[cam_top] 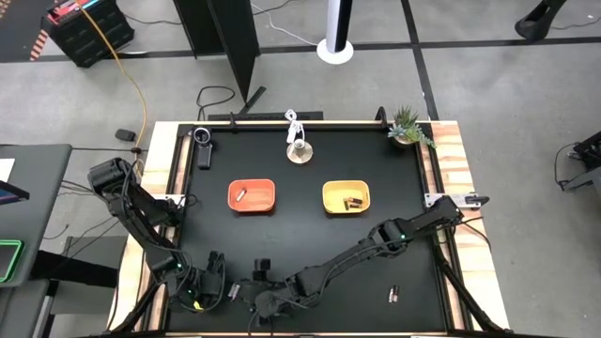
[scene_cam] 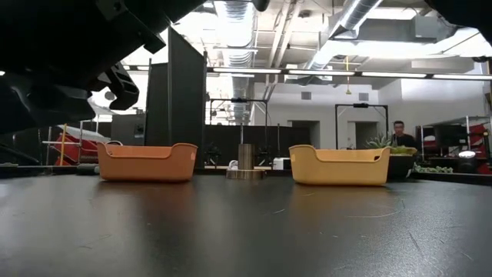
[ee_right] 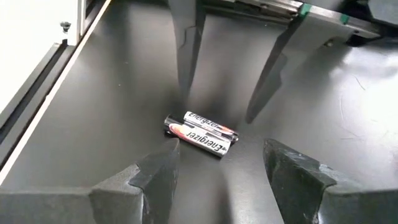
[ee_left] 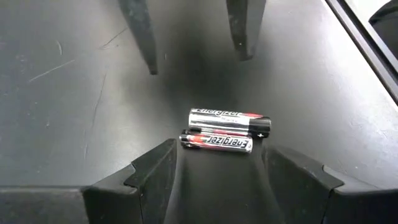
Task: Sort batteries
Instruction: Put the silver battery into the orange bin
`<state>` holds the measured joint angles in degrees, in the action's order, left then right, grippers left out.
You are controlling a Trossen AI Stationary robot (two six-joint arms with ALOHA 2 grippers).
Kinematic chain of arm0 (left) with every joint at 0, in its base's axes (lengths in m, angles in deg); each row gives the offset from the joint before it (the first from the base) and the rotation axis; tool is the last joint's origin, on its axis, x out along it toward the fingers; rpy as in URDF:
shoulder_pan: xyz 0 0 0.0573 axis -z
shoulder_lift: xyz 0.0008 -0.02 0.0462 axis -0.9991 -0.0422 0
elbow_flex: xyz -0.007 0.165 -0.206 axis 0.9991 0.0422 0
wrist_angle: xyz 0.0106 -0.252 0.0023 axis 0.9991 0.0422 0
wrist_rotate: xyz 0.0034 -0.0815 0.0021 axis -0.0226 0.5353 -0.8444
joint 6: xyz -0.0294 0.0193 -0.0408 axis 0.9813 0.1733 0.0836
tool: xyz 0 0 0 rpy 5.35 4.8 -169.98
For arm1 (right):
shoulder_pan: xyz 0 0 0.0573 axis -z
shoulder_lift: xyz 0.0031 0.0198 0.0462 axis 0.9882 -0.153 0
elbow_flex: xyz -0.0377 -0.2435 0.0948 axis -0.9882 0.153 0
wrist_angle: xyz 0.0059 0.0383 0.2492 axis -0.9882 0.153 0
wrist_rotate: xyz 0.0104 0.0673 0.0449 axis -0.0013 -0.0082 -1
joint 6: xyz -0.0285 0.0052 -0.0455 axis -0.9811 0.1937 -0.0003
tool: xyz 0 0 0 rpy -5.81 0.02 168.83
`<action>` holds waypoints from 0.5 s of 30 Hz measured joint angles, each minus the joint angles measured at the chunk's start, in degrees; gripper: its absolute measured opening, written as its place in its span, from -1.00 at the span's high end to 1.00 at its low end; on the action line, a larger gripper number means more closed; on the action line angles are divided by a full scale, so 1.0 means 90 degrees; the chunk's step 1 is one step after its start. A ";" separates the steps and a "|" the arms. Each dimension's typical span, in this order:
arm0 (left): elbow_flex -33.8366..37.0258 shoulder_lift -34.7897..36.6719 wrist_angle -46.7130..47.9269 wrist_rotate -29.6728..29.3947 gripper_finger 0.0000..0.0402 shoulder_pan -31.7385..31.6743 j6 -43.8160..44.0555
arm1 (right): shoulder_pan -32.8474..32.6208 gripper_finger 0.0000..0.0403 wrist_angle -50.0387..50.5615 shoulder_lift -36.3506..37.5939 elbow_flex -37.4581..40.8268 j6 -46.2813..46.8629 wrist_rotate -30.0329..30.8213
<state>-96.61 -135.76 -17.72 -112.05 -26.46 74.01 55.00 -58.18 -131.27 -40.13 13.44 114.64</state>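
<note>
Both arms reach low toward the table's near edge (cam_top: pixel 310 330), converging there. Left gripper (ee_left: pixel 214 180): fingers spread, pointing toward the right arm's. Right gripper (ee_right: pixel 217 177): fingers likewise parted, facing the left gripper, wrist extended from a long, bent forearm.

Crowded near edge, open middle

Both tools meet at the worktop's (cam_top: pixel 310 235) near edge: the left tool (ee_left: pixel 214 155) and right tool (ee_right: pixel 221 168), fingers spread, face each other over two batteries (ee_left: pixel 224 130) lying side by side (little room between them). The stretch up to the orange tray (cam_top: pixel 252 195) and yellow tray (cam_top: pixel 346 197) lies bare, with a gap between the trays.
</note>
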 joint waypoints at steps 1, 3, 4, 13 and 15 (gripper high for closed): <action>0.0000 0.0000 0.0000 0.0002 -0.15 -0.0002 0.0000 | 0.0000 -0.23 0.0011 0.0000 0.0000 0.0000 0.0000; 0.0000 0.0000 -0.0002 0.0002 -0.15 0.0002 0.0020 | 0.0005 -0.23 0.0023 0.0000 0.0000 0.0002 0.0000; 0.0000 0.0000 -0.0005 0.0002 -0.15 0.0003 0.0039 | 0.0005 -0.23 0.0034 0.0000 0.0000 0.0002 0.0000; 0.0002 0.0000 -0.0095 0.0066 -0.24 0.0003 -0.0083 | 0.0005 -0.23 0.0068 0.0002 0.0002 0.0002 0.0002; 0.0002 0.0000 -0.0095 0.0063 -0.28 0.0003 -0.0088 | 0.0006 -0.23 0.0070 0.0002 0.0002 0.0002 0.0002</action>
<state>-96.59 -135.76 -18.57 -111.48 -26.44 73.21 55.05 -57.55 -131.25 -40.11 13.47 114.66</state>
